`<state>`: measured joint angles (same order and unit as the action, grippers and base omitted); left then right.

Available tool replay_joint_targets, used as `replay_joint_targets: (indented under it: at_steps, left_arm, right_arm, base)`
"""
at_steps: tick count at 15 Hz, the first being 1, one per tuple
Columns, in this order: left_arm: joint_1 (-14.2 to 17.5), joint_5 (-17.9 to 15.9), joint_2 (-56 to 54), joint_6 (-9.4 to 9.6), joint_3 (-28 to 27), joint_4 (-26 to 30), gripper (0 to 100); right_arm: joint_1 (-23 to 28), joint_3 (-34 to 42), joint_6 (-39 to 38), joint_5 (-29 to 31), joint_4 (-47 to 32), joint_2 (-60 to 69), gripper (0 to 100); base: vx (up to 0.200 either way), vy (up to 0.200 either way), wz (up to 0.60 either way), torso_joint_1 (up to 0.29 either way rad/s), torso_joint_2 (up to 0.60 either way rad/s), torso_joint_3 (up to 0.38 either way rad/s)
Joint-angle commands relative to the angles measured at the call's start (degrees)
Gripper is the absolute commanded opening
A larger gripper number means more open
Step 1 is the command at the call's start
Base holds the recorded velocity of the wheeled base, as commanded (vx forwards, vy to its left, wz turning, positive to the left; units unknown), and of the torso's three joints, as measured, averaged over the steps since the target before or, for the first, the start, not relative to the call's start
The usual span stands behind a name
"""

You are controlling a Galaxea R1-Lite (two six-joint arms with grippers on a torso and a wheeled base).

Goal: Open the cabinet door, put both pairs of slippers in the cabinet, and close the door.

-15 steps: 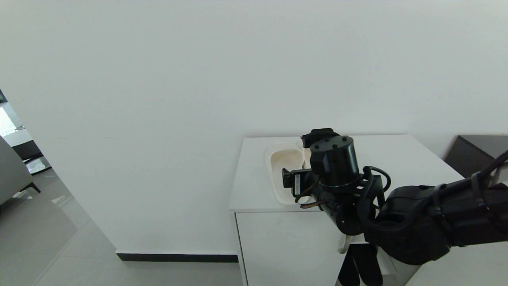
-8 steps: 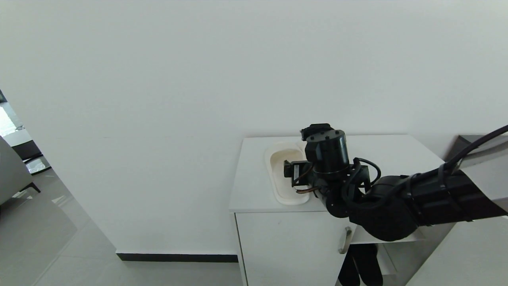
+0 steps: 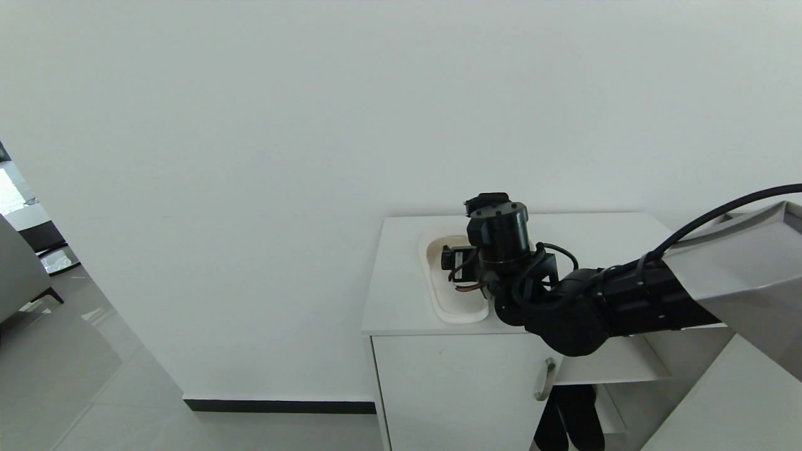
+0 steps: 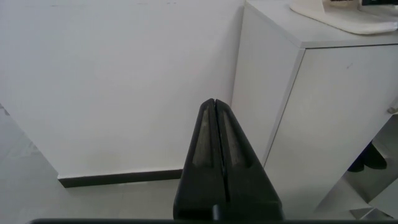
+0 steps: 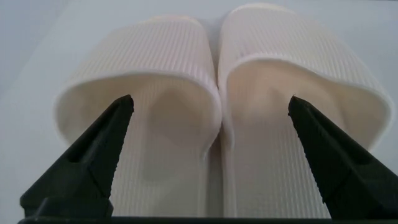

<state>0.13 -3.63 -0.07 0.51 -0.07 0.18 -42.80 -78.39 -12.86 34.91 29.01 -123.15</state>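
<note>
Cream slippers (image 3: 446,294) are found on the cabinet (image 3: 451,376) top at 9 o'clock, straddled by the released right gripper (image 5: 210,99), ungrasped. Door (image 3: 739,407) is opened; black slippers (image 3: 567,419) seem shelved at 6 o'clock. Left gripper (image 4: 215,102) is clenched.

**Q:** What moved in the last second?

**A:** The right arm (image 3: 589,307) has stretched away from the front edge of the cabinet top (image 3: 401,294) toward its back edge. Its wrist now hangs over the cream slippers (image 3: 448,294) and covers more of the pair.

**Q:** Anything uncovered?

**A:** Yes. The door handle (image 3: 548,379) below the front edge, partly hidden behind the arm a second ago, stands in full view, as does more of the shelf (image 3: 614,369) beside it.
</note>
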Motion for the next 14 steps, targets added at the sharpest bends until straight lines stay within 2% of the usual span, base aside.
replay_joint_targets:
  at_steps: [1,7,8,14]
  left_arm:
    - [0.0,0.0,0.1,0.02,0.0,0.0,0]
    - [0.0,0.0,0.1,0.02,0.0,0.0,0]
    - [0.0,0.0,0.1,-0.07,0.0,0.0,0]
    - [0.0,0.0,0.1,0.02,0.0,0.0,0]
  right_arm:
    - [0.6,-1.5,0.0,0.0,0.0,-1.4,100]
    - [1.4,-2.8,0.0,0.0,0.0,-2.0,100]
    - [1.4,-3.0,0.0,0.0,0.1,-2.4,0]
    - [1.4,-3.5,-0.1,0.0,0.1,-2.5,0]
  base:
    - [0.0,0.0,0.0,0.0,0.0,0.0]
    - [0.0,0.0,0.0,0.0,0.0,0.0]
    - [0.0,0.0,0.0,0.0,0.0,0.0]
    - [0.0,0.0,0.0,0.0,0.0,0.0]
